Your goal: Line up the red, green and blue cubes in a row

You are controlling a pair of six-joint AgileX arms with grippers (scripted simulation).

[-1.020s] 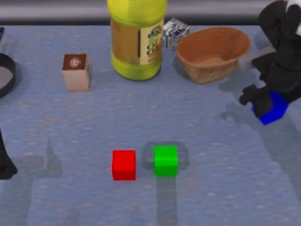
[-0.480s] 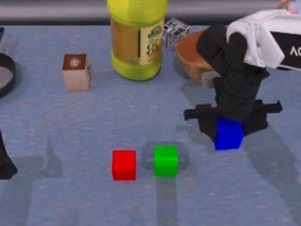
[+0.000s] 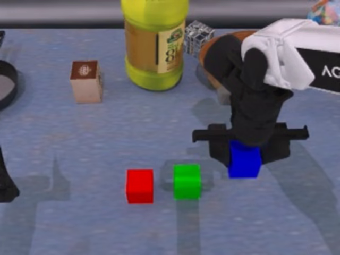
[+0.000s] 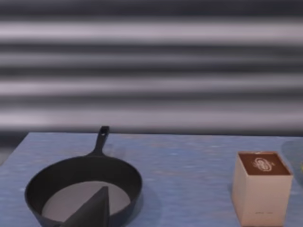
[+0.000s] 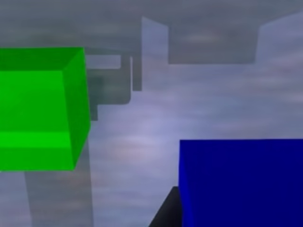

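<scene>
The red cube (image 3: pixel 139 186) and the green cube (image 3: pixel 187 181) sit side by side on the table near its front middle. My right gripper (image 3: pixel 245 157) hangs just right of the green cube, shut on the blue cube (image 3: pixel 244 161), which is held a little above the table. The right wrist view shows the blue cube (image 5: pixel 241 182) close up against a dark finger (image 5: pixel 165 210), with the green cube (image 5: pixel 40 109) beyond it. My left arm (image 3: pixel 5 186) is parked at the table's left edge; in its wrist view only one dark fingertip (image 4: pixel 90 210) shows.
A large yellow bottle (image 3: pixel 155 42) stands at the back middle, with a silvery checkered cube (image 3: pixel 196 34) and a brown wicker bowl (image 3: pixel 212 58) to its right. A beige block with a brown top (image 3: pixel 85 81) stands back left. A black pan (image 4: pixel 83 189) lies at the far left.
My right arm has carried the blue cube from the table's right edge leftward and forward, to just right of the green cube. The red and green cubes have not moved.
</scene>
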